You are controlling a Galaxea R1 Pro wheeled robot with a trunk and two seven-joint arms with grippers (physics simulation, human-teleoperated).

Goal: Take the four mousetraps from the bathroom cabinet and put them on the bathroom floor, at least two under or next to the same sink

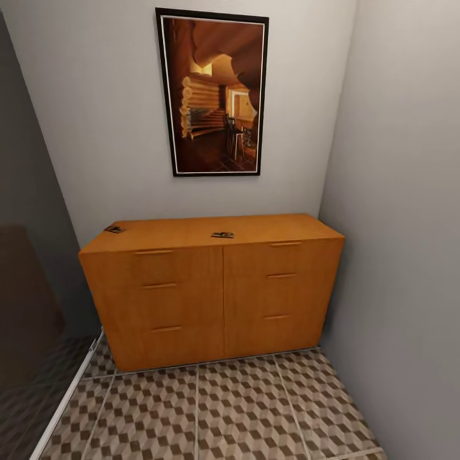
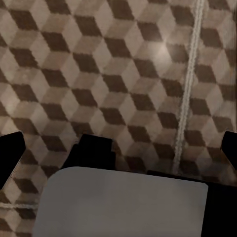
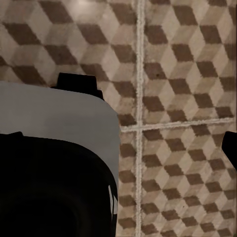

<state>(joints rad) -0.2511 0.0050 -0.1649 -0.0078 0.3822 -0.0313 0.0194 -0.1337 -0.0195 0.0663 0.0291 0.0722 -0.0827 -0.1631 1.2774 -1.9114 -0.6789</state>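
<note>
The orange-brown cabinet [image 1: 217, 294] stands against the far wall, all its drawers closed. Two small dark mousetraps lie on its top: one [image 1: 115, 229] at the back left corner, one [image 1: 222, 235] near the middle of the front edge. The cube-patterned bathroom floor [image 1: 230, 409] runs from the cabinet toward me. The sink is out of view. In the left wrist view my left gripper [image 2: 118, 153] hangs over the floor tiles [image 2: 123, 74], its dark fingertips [image 2: 11, 155] far apart and empty. My right gripper [image 3: 118, 148] also points at tiles [image 3: 182, 98], one fingertip [image 3: 230, 148] at the frame's edge.
A framed picture [image 1: 214, 92] hangs above the cabinet. A grey wall [image 1: 402, 255] closes the right side and a dark panel [image 1: 25, 300] the left, making a narrow alcove. My own grey and black body [image 2: 123, 202] shows in both wrist views.
</note>
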